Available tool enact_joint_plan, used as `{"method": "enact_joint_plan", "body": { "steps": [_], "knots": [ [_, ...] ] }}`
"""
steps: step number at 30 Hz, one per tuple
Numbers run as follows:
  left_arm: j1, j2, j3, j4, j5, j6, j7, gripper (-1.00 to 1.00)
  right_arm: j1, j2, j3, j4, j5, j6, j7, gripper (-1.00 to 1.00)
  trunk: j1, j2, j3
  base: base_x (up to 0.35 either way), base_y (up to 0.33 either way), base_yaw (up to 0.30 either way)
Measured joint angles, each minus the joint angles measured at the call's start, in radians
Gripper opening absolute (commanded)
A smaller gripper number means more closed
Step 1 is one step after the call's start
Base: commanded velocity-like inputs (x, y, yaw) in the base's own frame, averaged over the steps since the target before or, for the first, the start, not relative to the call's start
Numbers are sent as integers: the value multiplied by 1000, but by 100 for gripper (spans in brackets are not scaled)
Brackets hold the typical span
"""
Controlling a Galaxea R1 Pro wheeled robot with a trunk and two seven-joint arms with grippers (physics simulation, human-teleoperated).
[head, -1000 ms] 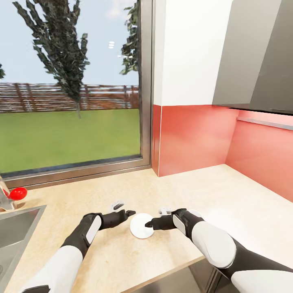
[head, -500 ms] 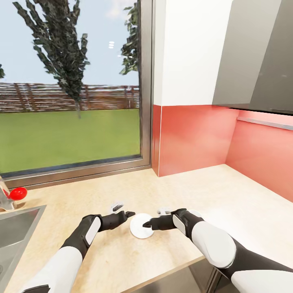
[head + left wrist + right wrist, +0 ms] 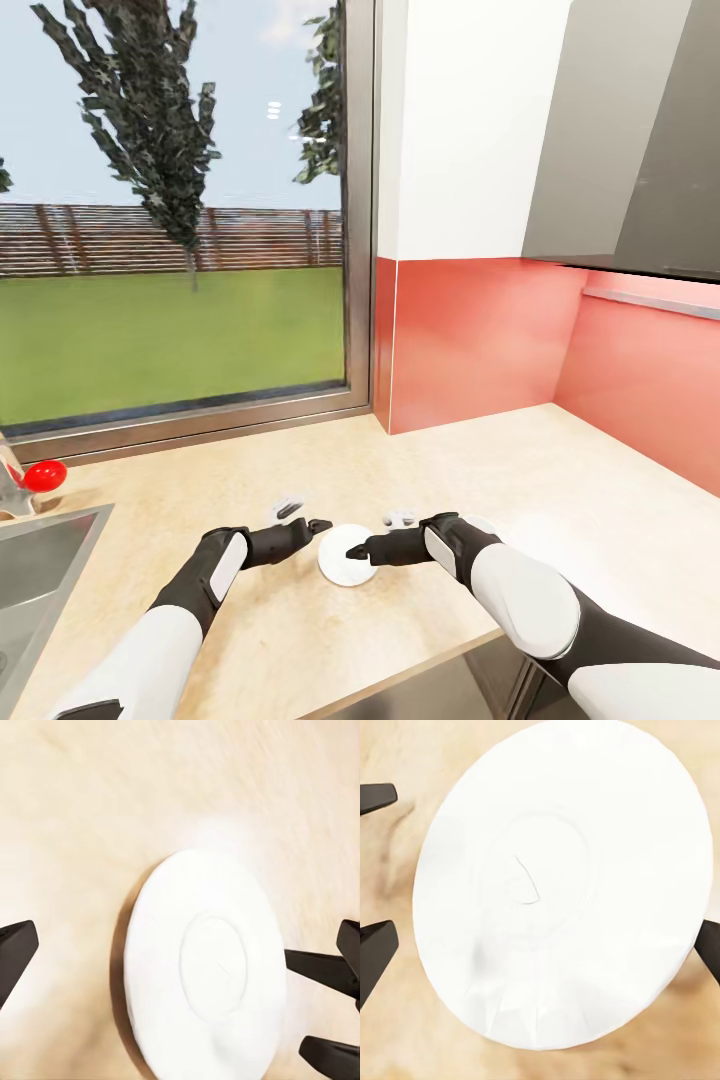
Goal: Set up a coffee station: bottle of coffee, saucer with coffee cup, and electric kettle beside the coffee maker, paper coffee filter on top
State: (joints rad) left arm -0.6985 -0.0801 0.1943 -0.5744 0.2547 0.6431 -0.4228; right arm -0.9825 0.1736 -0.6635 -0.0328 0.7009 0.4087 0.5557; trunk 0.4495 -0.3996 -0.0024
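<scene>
Saucer: the white saucer (image 3: 343, 556) lay flat on the pale wood-grain bench (image 3: 560, 480), near its front edge, between the two hands; its round face with a shallow centre ring showed in the left wrist view (image 3: 206, 967) and the right wrist view (image 3: 562, 877).
Left hand: the left hand (image 3: 305, 518) sat low over the bench just beside the saucer's left rim, fingers spread apart and released, gripping nothing; one dark fingertip (image 3: 15, 952) showed beside the saucer in its wrist view.
Right hand: the right hand (image 3: 375, 535) reached over the saucer's right side, its dark lower finger lying across the rim; the fingers stood apart on either side of the saucer in the right wrist view, one fingertip (image 3: 375, 952) clear of the plate, so it was released rather than clamped.
Surroundings: a steel sink (image 3: 40, 570) sat at the bench's left end with a red knob (image 3: 42, 475) beside it; a window (image 3: 170, 210) looked onto grass, and a red backsplash (image 3: 480, 335) ran behind the corner.
</scene>
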Motion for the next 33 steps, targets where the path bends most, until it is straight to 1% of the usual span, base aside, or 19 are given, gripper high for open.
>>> {"method": "enact_joint_plan", "body": {
  "steps": [16,24,33],
  "knots": [
    [0,-5,1,1,3,1,0,100,0,0,0,0,0,0,2,100,0,0,0,0,0,0],
    [0,-26,1,1,3,2,0,100,0,0,-1,0,0,0,2,100,0,0,0,0,0,0],
    [0,-30,1,1,6,2,-1,100,0,0,-2,1,-1,-1,2,100,0,0,0,0,0,0]
  ]
}}
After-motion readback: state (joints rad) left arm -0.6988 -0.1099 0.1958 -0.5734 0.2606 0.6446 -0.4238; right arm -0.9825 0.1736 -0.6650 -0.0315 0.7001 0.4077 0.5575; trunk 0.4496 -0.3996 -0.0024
